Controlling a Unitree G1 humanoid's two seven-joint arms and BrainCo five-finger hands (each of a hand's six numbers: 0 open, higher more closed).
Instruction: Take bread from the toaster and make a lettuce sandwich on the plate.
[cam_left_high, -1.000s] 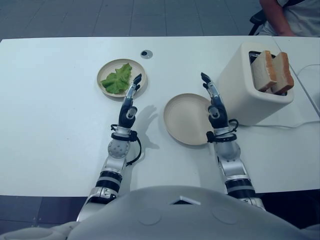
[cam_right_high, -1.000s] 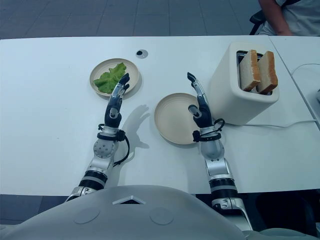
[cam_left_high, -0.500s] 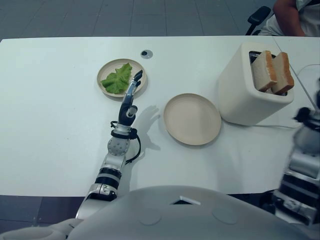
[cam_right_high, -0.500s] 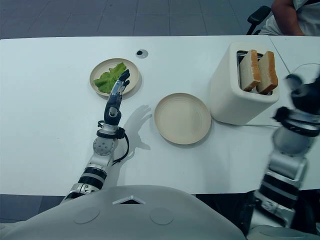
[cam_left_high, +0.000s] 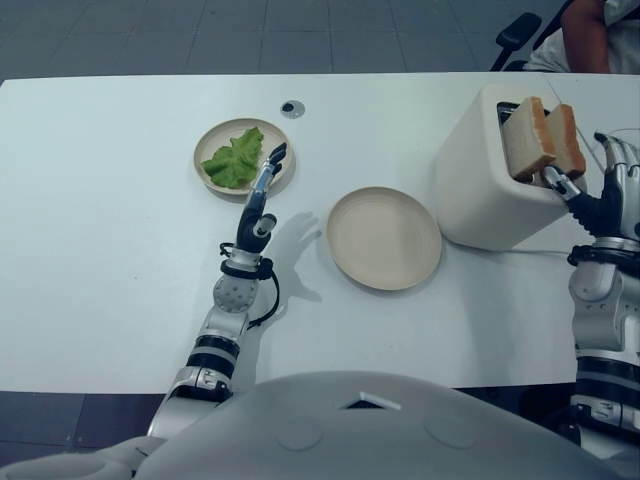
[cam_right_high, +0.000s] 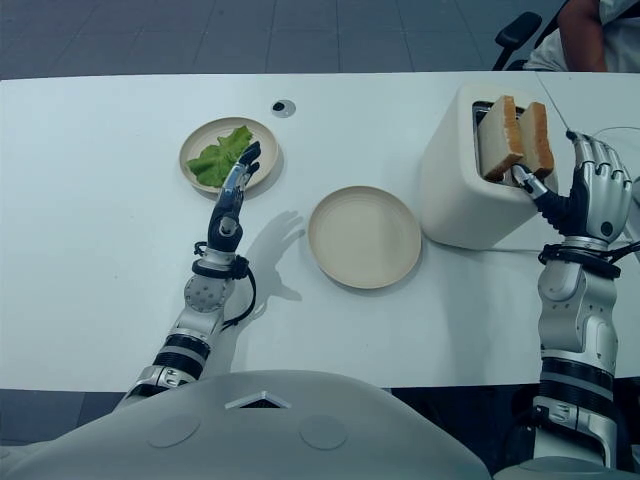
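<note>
Bread (cam_right_high: 498, 136) in toaster (cam_right_high: 458, 195), plate (cam_right_high: 365, 238) beside

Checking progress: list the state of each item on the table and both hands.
toaster: loaded, bread up.
bread slices: both standing in the toaster.
middle plate: empty.
lettuce: lying on the far plate.
left hand: open, holding nothing.
right hand: open, beside the toaster.

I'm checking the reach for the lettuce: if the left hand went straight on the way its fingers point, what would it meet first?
Unclear: in the picture the fingertips of the left hand are at the right rim of the lettuce plate, but whether the hand would meet it or pass above it can't be told; the lettuce leaf lies left of that line. The hand is well above the table.
</note>
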